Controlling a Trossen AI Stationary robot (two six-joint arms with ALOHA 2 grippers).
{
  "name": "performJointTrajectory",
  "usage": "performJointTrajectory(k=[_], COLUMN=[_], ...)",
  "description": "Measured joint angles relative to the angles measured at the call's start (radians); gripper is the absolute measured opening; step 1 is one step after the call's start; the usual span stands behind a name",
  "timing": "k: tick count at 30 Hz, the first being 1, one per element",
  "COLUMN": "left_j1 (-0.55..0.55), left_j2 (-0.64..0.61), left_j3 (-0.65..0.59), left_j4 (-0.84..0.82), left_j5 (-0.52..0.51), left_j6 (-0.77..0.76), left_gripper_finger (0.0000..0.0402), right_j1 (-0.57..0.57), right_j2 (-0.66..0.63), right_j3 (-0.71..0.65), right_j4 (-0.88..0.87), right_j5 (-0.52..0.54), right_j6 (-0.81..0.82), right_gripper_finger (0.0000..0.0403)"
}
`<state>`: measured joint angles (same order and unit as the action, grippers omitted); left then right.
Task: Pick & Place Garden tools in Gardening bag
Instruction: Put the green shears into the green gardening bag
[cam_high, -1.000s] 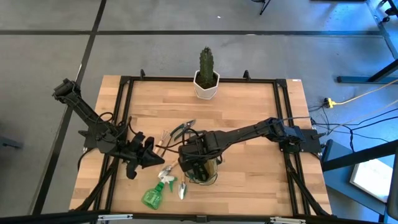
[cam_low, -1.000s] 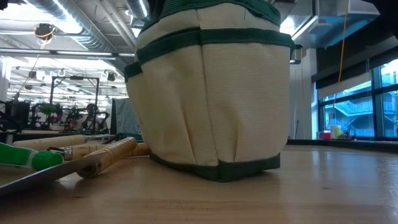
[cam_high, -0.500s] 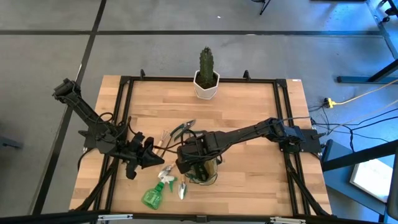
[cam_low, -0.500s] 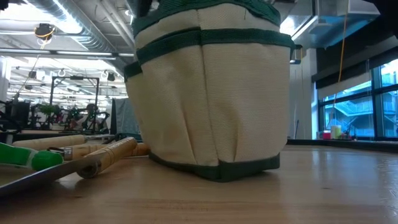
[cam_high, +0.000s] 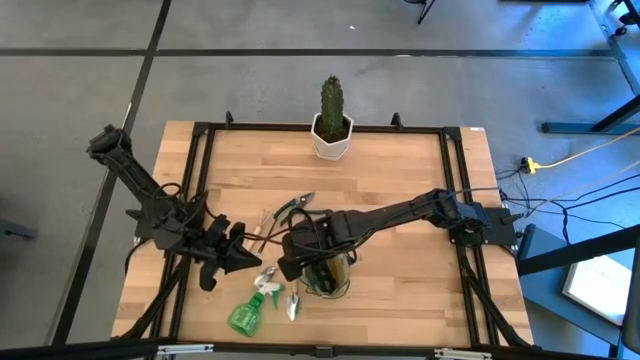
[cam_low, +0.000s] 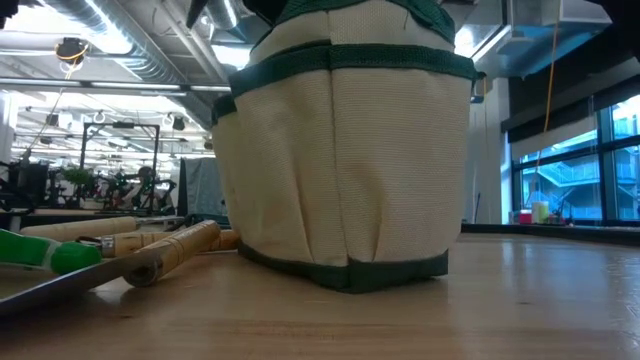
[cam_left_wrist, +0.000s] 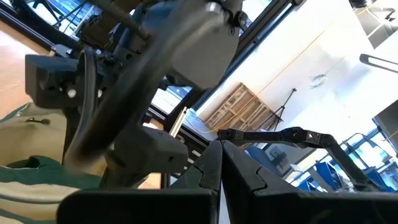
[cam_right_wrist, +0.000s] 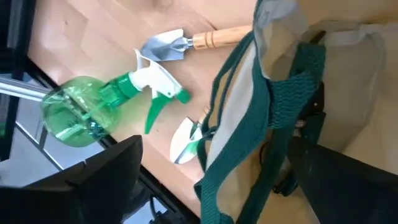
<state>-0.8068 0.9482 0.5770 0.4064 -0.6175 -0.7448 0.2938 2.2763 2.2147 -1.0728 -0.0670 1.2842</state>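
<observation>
high view: right gripper (cam_high: 290, 262), jaws spread wide, hangs over the near-left rim of the gardening bag (cam_high: 330, 272); left gripper (cam_high: 243, 260) waits clenched and empty. spray bottle (cam_high: 246, 312) and trowel (cam_high: 292, 303) lie beside the bag. best steady the rim before loading.

Two black jointed arms (cam_high: 140, 185), cables looped alongside.
</observation>
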Motion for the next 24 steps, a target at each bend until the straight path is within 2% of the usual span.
performJointTrajectory(k=[11, 24], left_j1=[-0.012, -0.001], left_j2=[0.0, 0.0], left_j3=[0.0, 0.0], left_j4=[0.0, 0.002], left_j5=[-0.021, -0.051], left_j6=[-0.001, -0.001], left_gripper_finger=[0.0001, 0.0001], right_j1=[0.0, 0.003], right_j2=[-0.038, -0.204], right_j3=[0.0, 0.0], right_j4=[0.004, 0.055], right_j5=[-0.012, -0.064], right_j6=[-0.012, -0.148], right_gripper_finger=[0.0399, 0.0399])
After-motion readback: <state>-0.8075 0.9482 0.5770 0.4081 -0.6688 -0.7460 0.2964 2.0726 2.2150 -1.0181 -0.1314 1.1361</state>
